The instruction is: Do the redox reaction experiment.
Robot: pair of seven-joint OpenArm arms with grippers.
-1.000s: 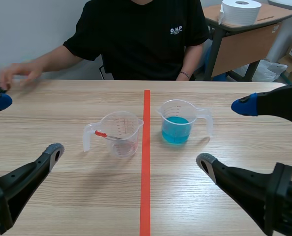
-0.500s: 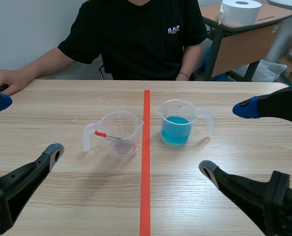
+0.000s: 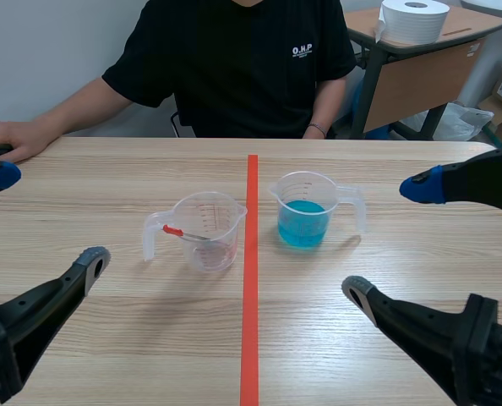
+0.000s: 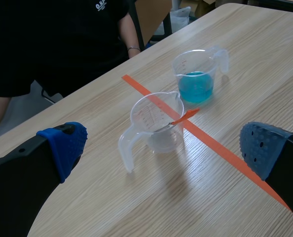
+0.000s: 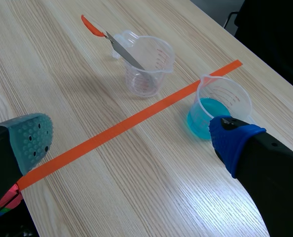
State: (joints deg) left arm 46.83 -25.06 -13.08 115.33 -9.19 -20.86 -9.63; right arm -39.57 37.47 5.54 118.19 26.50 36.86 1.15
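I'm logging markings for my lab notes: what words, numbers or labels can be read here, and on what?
"O.N.P", middle letter uncertain: white print on the person's black shirt; the line under it is too small to read.
Red scale marks on the clear cup: too small to read.
Scale marks on the cup of blue liquid: too faint to read.

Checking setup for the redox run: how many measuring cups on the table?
2. Clear cup holding an orange-handled tool, left of the tape line in the scene view; cup of blue liquid right of it. None seems hidden.
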